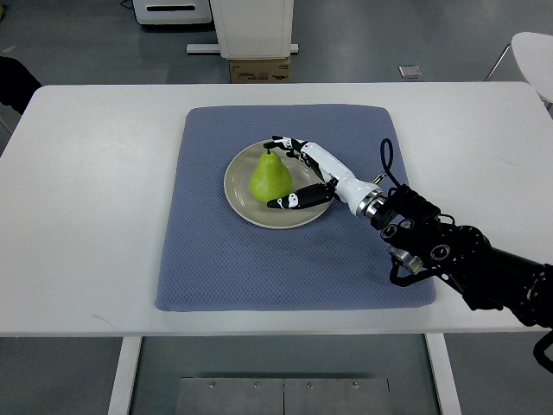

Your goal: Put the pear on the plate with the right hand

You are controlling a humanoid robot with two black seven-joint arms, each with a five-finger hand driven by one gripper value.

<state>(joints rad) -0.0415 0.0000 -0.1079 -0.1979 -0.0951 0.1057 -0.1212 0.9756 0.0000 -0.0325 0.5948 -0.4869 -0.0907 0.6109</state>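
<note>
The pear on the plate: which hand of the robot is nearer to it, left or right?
Right. The right hand is spread around the pear on the plate, with fingers behind it and the thumb in front. The left hand is not in view.

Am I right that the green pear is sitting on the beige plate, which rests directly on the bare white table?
Not quite. The top view shows the green pear on the beige plate, but the plate rests on a blue-grey mat spread over the white table, not on the bare tabletop.
</note>
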